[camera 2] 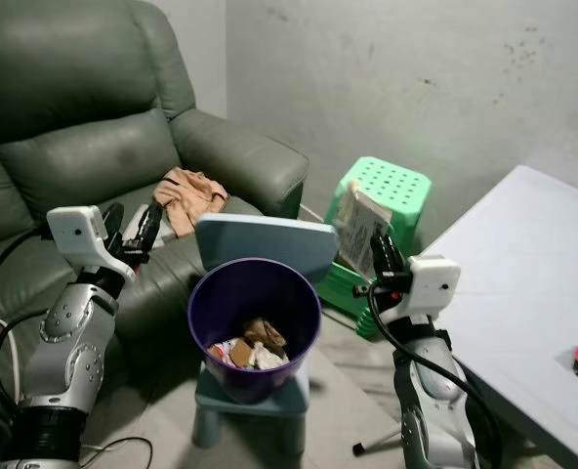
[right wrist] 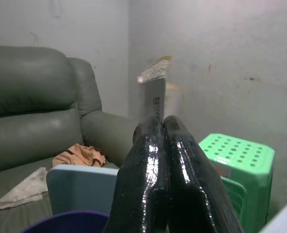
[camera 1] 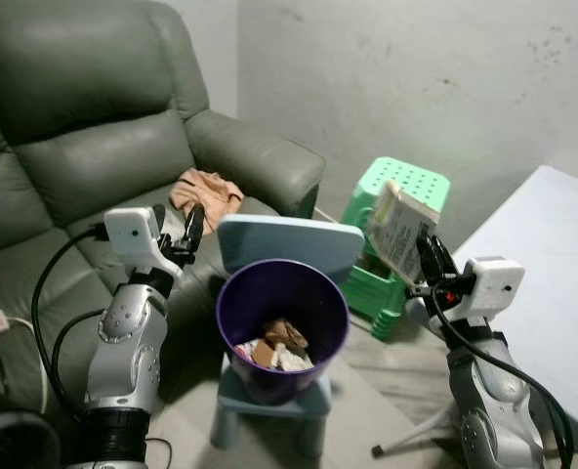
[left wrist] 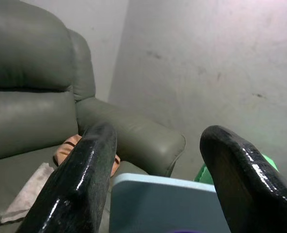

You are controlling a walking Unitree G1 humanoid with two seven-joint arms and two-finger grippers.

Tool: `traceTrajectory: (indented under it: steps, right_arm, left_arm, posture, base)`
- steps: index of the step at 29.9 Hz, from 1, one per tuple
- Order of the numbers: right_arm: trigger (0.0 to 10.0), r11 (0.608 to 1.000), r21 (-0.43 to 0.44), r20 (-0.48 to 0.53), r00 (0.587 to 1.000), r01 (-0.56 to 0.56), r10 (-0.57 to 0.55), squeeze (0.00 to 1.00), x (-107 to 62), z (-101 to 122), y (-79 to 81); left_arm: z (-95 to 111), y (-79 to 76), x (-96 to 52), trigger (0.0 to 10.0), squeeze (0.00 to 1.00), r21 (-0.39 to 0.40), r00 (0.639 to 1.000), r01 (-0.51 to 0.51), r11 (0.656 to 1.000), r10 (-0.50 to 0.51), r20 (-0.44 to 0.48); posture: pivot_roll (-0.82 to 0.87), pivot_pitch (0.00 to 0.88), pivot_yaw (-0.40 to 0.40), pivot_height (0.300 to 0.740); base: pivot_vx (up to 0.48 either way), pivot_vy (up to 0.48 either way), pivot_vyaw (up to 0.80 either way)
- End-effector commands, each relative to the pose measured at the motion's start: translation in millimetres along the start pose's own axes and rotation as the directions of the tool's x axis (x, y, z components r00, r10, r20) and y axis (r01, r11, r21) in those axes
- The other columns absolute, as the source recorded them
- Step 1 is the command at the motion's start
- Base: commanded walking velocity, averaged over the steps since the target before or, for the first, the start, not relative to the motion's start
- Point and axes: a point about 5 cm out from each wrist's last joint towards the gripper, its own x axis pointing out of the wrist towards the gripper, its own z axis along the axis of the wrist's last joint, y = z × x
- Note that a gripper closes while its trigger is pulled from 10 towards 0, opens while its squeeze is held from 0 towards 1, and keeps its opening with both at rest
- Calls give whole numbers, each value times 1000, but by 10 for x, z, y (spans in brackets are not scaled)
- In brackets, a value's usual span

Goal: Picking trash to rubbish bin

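At frame centre a purple rubbish bin (camera 1: pixel 281 327) stands on a small blue chair (camera 1: pixel 269 396). On the sofa (camera 1: pixel 84 147), upper left, lies an orange cloth (camera 1: pixel 206 191).

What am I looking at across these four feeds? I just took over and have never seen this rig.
It is a humanoid robot with two silver arms, each ending in two long black fingers. The two wide pictures come from its head, looking down; the other two look along each wrist.

In front stands a purple bin on a small blue chair, already holding some scraps. The right gripper has its fingers shut on a flat snack packet, held up to the right of the bin rather than over it. The left gripper is open and holds nothing, raised to the left of the bin.

Around them: a grey-green sofa with an orange cloth, a green stool, and a white table on the right.
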Motion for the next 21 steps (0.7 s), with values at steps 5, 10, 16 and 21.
traceTrajectory:
  steps: [5,10,16,21]
  right_arm:
    - [10000,1000,-11,-6,1000,25,-25,0,-45,19,-78]
    - [10000,1000,-29,-24,1000,5,-6,0,-67,7,-94]
    - [10000,999,-35,-61,998,-35,32,0,-91,-16,-133]
    - [10000,992,-61,-129,986,-110,101,0,-94,-77,-170]
  left_arm:
    - [-11,-86,8,10000,0,-15,1000,25,1000,-25,-18]
    - [-49,-74,-12,10000,0,-23,998,10,1000,-11,-54]
    - [-101,-83,-49,10000,0,9,993,46,999,-45,-113]
    - [-136,-139,-99,10000,0,48,984,113,992,-105,-146]
  posture:
    - [50,0,-75,740]
    - [50,0,-74,740]
    - [56,0,-78,740]
    - [60,0,-78,740]
  base:
    - [0,242,0]
    - [0,0,0]
    - [0,0,0]
    - [0,0,0]
